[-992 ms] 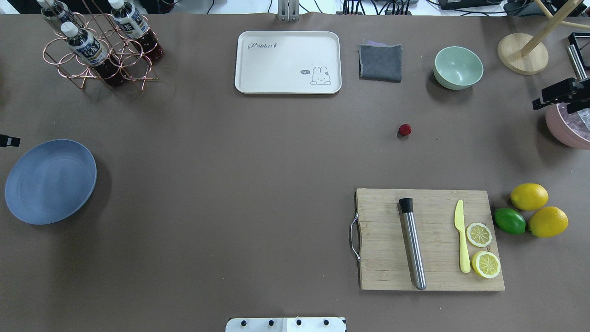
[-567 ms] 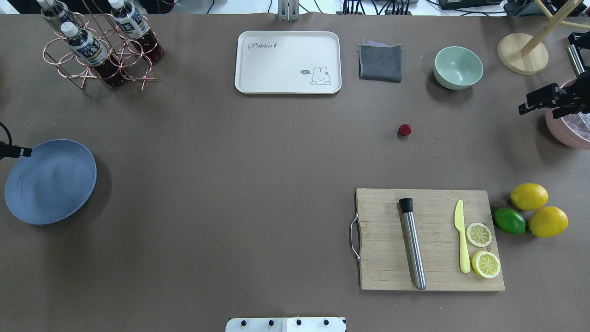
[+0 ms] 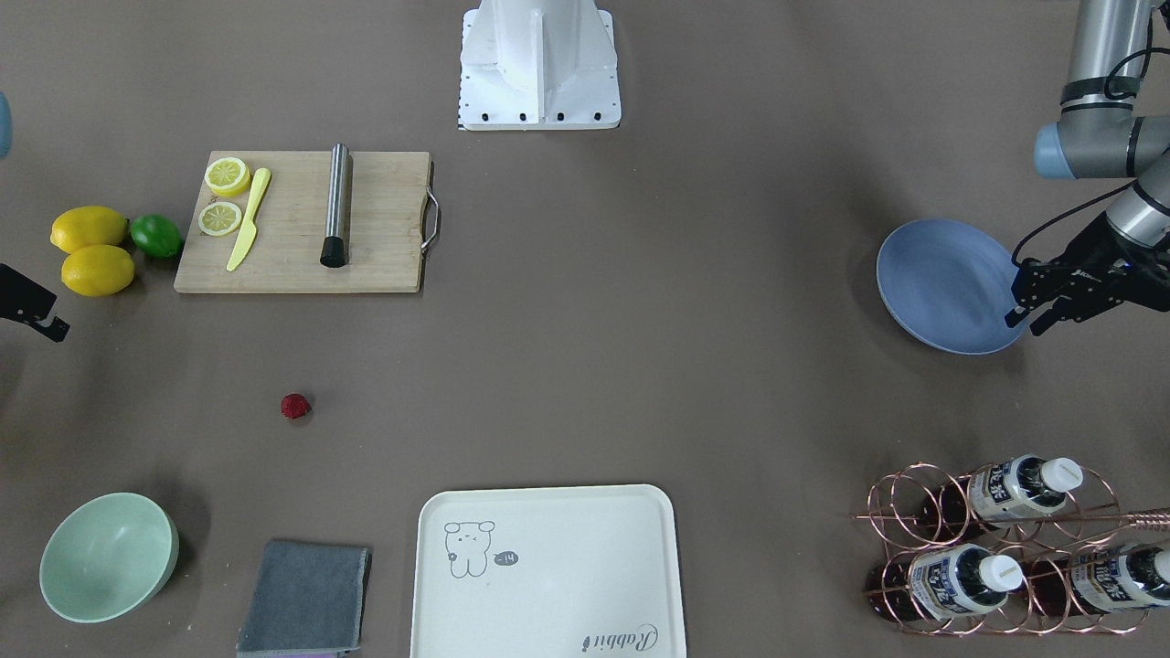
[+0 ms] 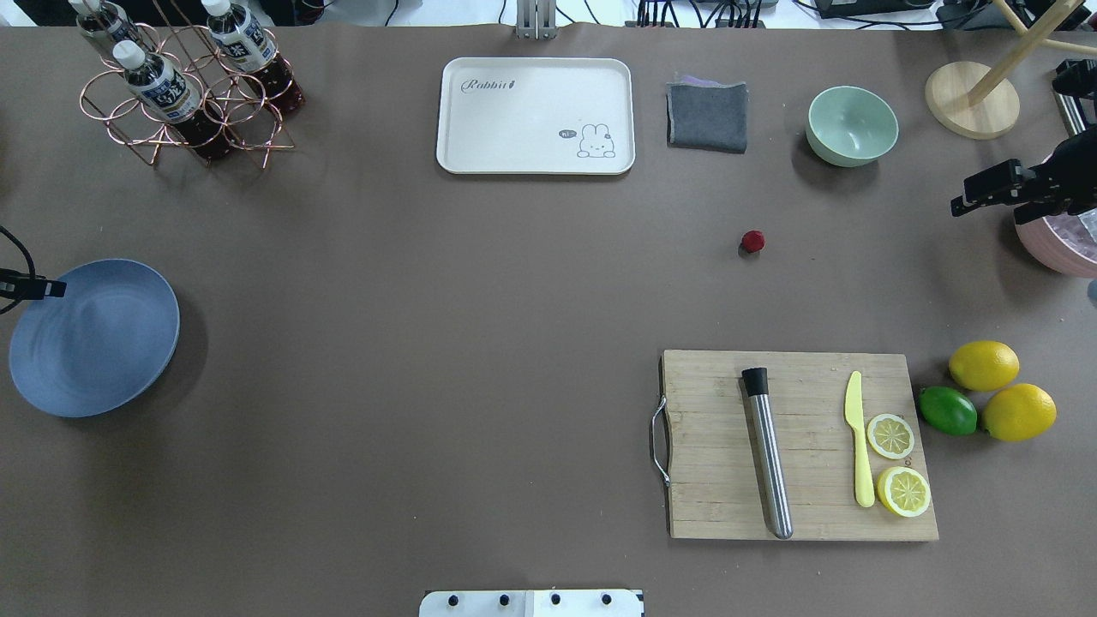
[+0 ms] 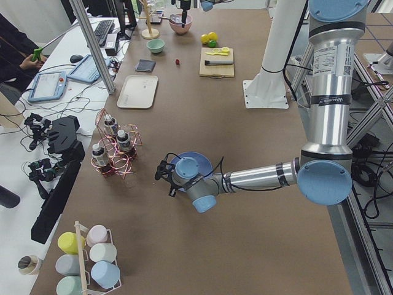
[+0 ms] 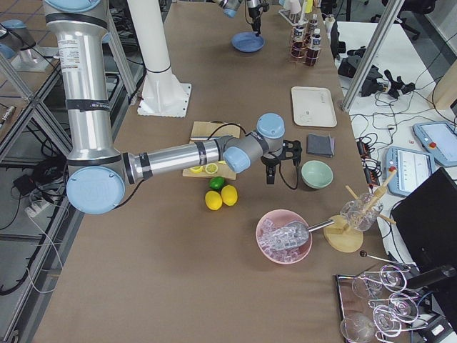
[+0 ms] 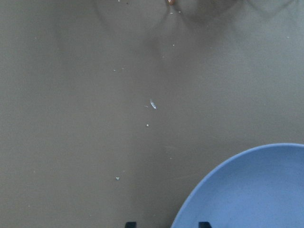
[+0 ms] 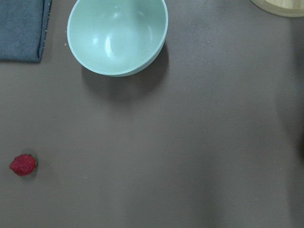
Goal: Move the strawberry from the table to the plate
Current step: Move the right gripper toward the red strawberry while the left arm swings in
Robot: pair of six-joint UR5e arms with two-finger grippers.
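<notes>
The strawberry is a small dark-red berry lying alone on the grey-brown table, and it shows at the lower left of the right wrist view. My right gripper hovers open well to the right of it, near the table's right edge. Far across the table lies the blue plate with nothing on it. My left gripper is open over the plate's far left rim, holding nothing.
A mint bowl, grey cloth and cream tray line the far side. The cutting board with a metal rod, knife and lemon slices lies near right. Lemons and a lime, a pink ice bowl and a bottle rack stand at the edges.
My right gripper has moved left, toward the strawberry. My left gripper has come a little way in over the plate's rim. The strawberry has not moved.
</notes>
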